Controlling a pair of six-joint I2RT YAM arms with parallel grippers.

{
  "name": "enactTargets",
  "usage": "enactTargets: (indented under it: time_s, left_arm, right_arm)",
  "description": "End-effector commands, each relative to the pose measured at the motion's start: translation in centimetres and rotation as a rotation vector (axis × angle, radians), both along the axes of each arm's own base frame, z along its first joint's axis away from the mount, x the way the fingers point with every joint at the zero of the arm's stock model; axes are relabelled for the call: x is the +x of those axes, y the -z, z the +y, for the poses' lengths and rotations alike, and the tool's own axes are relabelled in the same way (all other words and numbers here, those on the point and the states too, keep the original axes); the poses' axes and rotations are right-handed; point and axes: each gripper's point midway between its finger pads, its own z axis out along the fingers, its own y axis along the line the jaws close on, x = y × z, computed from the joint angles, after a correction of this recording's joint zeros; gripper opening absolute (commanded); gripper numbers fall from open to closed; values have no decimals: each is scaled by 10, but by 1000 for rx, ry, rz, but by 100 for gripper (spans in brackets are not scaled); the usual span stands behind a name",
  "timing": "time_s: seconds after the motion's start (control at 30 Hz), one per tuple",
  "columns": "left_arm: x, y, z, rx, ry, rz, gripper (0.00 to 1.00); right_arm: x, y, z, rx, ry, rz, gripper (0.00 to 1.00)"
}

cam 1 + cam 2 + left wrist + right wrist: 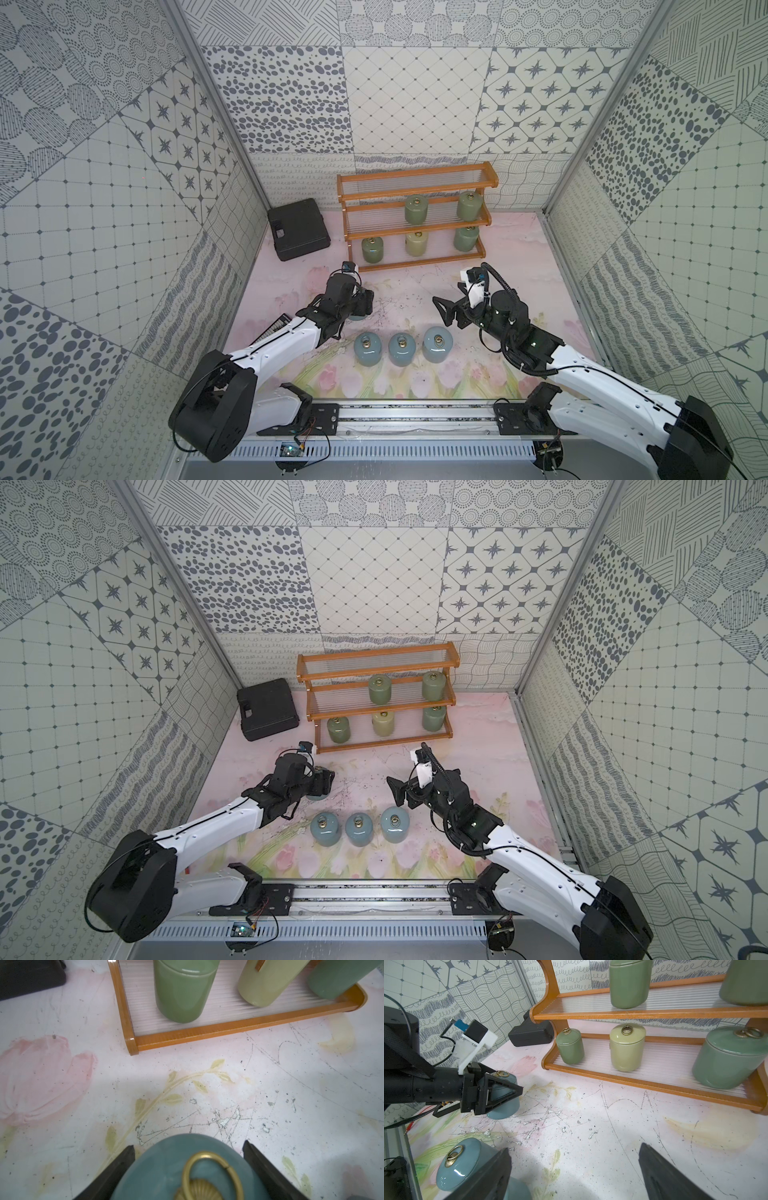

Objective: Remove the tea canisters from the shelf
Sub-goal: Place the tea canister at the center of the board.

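Observation:
The shelf (419, 264) stands at the back of the table, its top tier bare. Two green tea canisters (416, 210) (471, 206) stand on the middle tier. On the bottom tier are a green one (372, 250), a pale yellow-green one (416, 243) and another green one (466, 239). Three blue-grey canisters (401, 349) stand in a row on the table in front. My left gripper (189, 1145) is shut on a fourth blue-grey canister (504, 1105), which it carries upright over the table. To its right, my right gripper (574, 1147) hangs open over bare table, with nothing between its fingers.
A flat black case (297, 228) lies left of the shelf, near the back left corner. Patterned walls close in the back and both sides. A metal rail (415, 415) with both arm bases runs along the front edge.

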Motion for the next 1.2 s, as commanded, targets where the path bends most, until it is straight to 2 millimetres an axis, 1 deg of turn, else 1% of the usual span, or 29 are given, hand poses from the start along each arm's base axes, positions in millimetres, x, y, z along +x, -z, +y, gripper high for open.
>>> enactTargets:
  time_s: [0.0,0.33,0.57,0.73,0.93,1.17]
  left_arm:
    - [22,-26,-22,-112,7,-133,72]
    - [17,-3,-41,-150,31,-104,71]
    - [18,4,-49,-156,44,-101,71]
    - [16,10,-49,-151,38,-90,71]
    - [10,18,-44,-131,27,-73,73]
    - [2,26,-38,-110,11,-49,78]
  right_arm:
    - [1,-5,0,27,6,-12,99]
    - [2,-1,1,21,7,-5,99]
    - [3,-1,1,22,11,-1,100]
    - [3,0,1,21,12,2,99]
    - [3,1,1,17,12,5,99]
    - [4,3,2,22,12,9,100]
